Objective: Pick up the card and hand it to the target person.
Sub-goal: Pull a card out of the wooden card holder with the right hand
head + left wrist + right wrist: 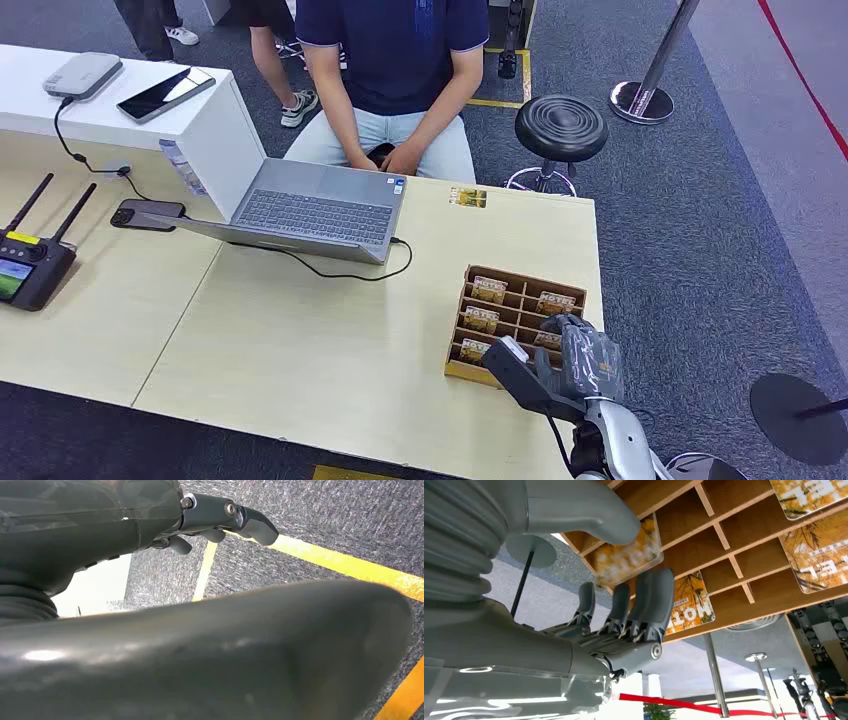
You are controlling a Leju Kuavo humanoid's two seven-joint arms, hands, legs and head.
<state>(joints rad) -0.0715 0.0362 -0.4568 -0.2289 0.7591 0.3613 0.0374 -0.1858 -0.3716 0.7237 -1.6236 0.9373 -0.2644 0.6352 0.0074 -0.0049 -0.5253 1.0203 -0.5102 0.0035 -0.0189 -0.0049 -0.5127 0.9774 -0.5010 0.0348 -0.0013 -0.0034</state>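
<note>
One card is pinched between my right hand's thumb and fingers, right at the wooden box on the table's near right corner. My left hand hangs over carpet, fingers open, holding nothing.

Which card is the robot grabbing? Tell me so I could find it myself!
Find the wooden box with little compartments near the right end of the pale table. At the box's corner closest to the robot, the right hand pinches one orange card between thumb and fingers. The other cards stand upright in their slots; this one is the one being held.
</note>
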